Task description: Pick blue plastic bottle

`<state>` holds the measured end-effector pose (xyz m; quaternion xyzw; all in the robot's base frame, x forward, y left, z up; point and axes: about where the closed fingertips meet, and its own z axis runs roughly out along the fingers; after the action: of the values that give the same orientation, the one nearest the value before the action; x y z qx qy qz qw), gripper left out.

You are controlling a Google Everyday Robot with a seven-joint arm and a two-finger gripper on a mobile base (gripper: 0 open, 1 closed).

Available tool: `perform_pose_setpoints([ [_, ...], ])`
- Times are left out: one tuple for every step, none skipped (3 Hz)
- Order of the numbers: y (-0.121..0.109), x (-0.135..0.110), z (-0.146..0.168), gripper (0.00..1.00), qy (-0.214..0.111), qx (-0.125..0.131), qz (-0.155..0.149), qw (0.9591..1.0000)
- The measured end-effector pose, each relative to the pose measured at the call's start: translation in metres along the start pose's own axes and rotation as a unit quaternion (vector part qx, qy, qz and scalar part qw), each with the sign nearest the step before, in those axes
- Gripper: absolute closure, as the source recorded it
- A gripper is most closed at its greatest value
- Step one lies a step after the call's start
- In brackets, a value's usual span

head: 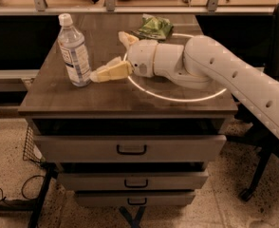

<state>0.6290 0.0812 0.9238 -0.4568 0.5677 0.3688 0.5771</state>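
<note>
The blue plastic bottle (74, 51) stands upright at the left of the brown cabinet top (106, 99); it is clear and pale blue, with a white cap and a white label. My gripper (107, 55) is just right of the bottle and is open. Its lower cream finger (108, 72) points left and nearly touches the bottle's base. Its upper finger (126, 38) points up and back. Nothing is held. The white arm comes in from the right.
A flat pale ring is marked on the cabinet top under the arm at the middle right. A green foil snack bag (153, 27) lies at the back. Drawers (130, 148) are below. A chair base (258, 175) is at the right and a wire basket (32, 146) at the left.
</note>
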Motion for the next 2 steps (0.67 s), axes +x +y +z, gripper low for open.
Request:
perform_pose_setpoints([
  [0.001, -0.010, 0.019, 0.00, 0.005, -0.007, 0.001, 1.0000],
  [0.003, -0.021, 0.039, 0.00, 0.007, -0.017, 0.000, 0.9998],
])
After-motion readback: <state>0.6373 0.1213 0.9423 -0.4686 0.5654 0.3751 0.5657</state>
